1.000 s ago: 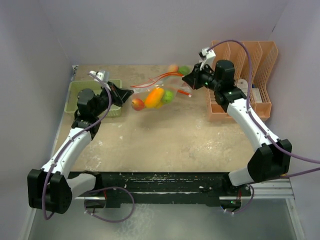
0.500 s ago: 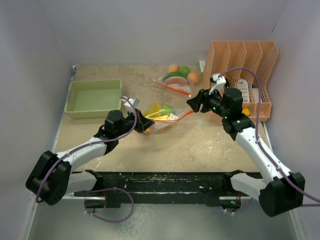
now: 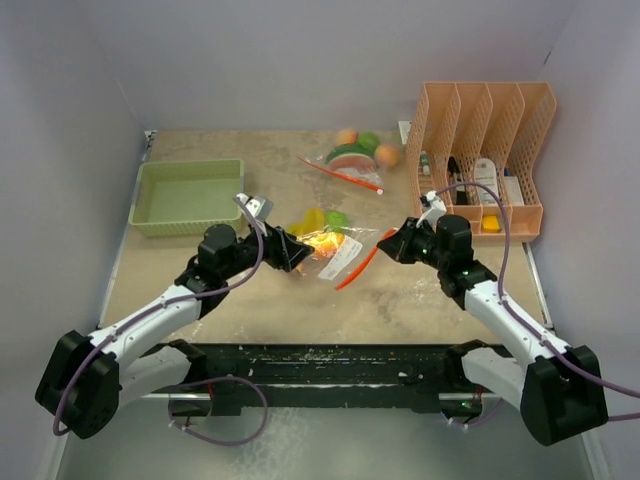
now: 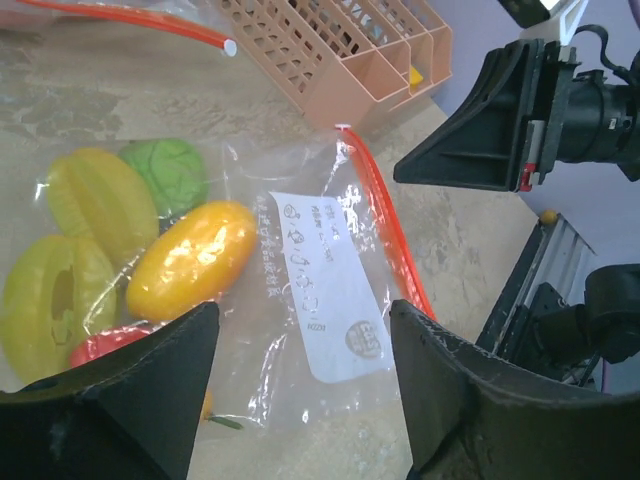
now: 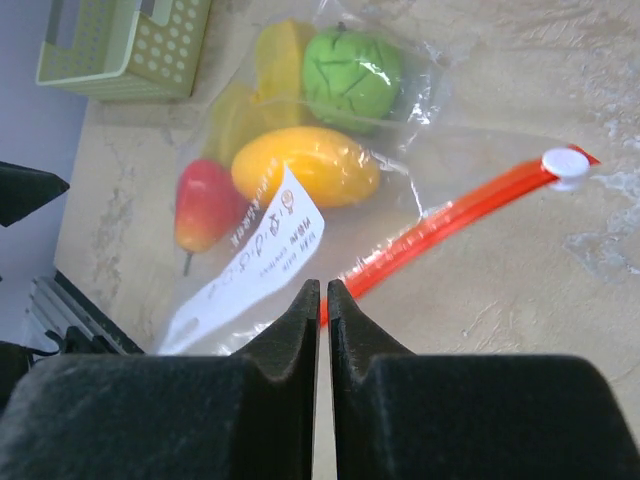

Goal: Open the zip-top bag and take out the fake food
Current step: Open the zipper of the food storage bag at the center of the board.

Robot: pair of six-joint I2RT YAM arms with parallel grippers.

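Note:
The clear zip-top bag (image 3: pixel 338 258) is at the table's middle, its zip end raised, with its white label up. Inside it is the fake food (image 3: pixel 318 240): an orange-yellow piece (image 4: pixel 190 260), a green one (image 5: pixel 350 75), yellow ones (image 4: pixel 100 200) and a red pear (image 5: pixel 200 205). My left gripper (image 4: pixel 300 320) hangs open over the bag's food end and holds nothing. My right gripper (image 5: pixel 322 288) is shut, its tips closed on the bag's red zip strip (image 5: pixel 450 215). The white slider (image 5: pixel 565 165) sits at the strip's far end.
A green tray (image 3: pixel 190 195) stands at the back left. A peach slotted organizer (image 3: pixel 485 150) with bottles stands at the back right. A second bag with toy food (image 3: pixel 355 155) lies at the back, beside the organizer.
The bag has come lower, its zip end still off the table. My left gripper has opened and let go of it. My right arm moved nearer, opened, then closed on the zip strip.

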